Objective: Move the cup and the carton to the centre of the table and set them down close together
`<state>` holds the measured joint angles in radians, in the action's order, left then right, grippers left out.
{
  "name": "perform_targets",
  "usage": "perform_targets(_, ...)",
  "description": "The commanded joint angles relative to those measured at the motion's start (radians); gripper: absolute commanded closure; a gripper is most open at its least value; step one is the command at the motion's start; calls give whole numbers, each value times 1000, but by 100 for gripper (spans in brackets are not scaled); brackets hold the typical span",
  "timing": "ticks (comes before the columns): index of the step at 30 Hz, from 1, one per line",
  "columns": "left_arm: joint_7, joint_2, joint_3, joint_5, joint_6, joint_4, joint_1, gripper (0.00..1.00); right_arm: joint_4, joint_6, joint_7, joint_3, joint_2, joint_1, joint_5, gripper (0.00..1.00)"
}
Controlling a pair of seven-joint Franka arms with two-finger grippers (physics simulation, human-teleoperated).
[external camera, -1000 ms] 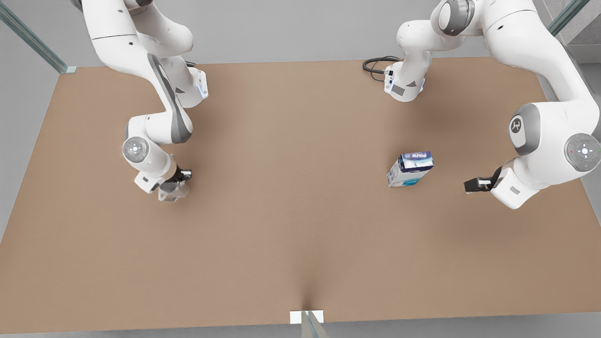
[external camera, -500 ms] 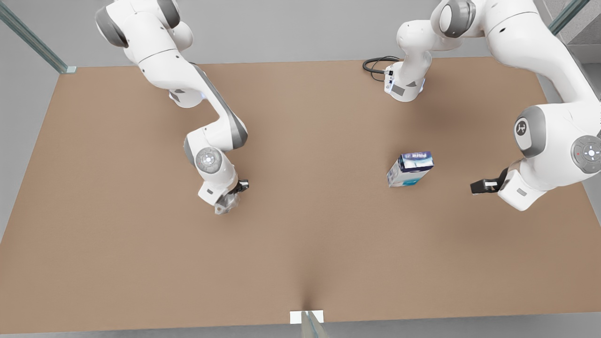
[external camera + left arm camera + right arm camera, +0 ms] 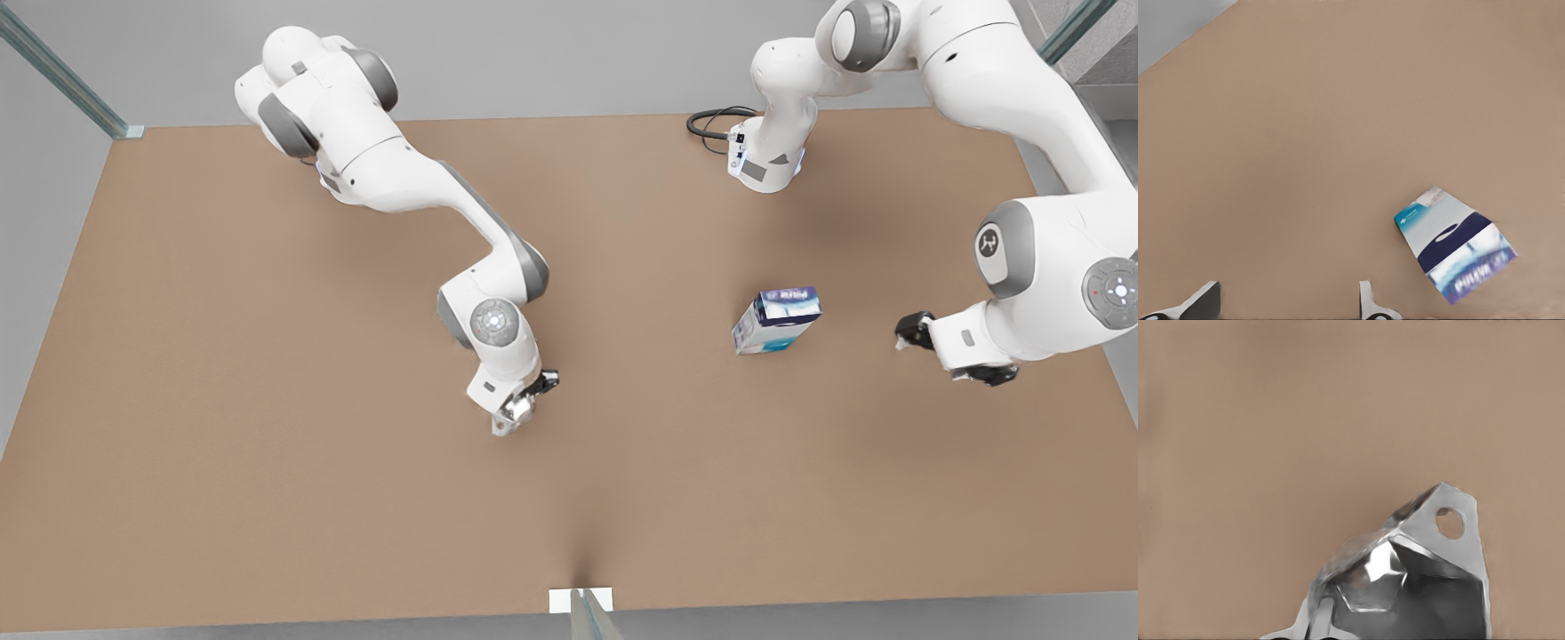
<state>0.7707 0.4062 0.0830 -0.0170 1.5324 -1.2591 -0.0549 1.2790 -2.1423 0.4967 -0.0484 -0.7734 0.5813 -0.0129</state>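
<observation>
Evenly and softly lit from above, bright without harsh contrast. Faint, diffuse shadows on the tabletop (image 3: 267, 427) under the arms and beside the carton (image 3: 775, 320). Small bright glints on the facets of the cup (image 3: 1405, 580). No glare on the matte surface. Slightly soft edges in the wrist views.

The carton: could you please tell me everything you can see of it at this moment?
The carton is a small rectangular box with white and light blue sides and a dark blue band bearing white lettering. It stands on the table, off centre toward the front view's right, turned at a slant to the table's edges. Nothing touches it but the tabletop. The left gripper, its fingers open in the left wrist view, is apart from it on that side. The cup, held by the right gripper, is well away.
</observation>
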Motion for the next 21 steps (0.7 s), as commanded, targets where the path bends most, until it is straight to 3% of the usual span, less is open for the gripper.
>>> perform_targets(1, 61, 2, -2, -3, 0, -2, -2, 0, -4, -7, 2, -2, -6, 0, 2, 79)
perform_targets(6, 183, -17, -20, 0, 8, -102, -63, 0, -138, -4, 2, -27, -86, 34, 10, 79)
perform_targets(8, 183, -18, -22, 11, -23, -102, -68, 0, -263, -7, 5, -31, -175, 63, 10, 79)
perform_targets(15, 183, -58, -77, 25, -26, -186, -77, 0, -349, -105, 0, -67, -259, 75, 10, 79)
perform_targets(20, 183, -182, -98, 26, 77, -397, -80, 0, -382, -120, 16, -65, -311, 134, 11, 79)
perform_targets(21, 183, -245, -106, 29, 156, -508, -82, 0, -382, -120, 16, -65, -310, 134, 11, 79)
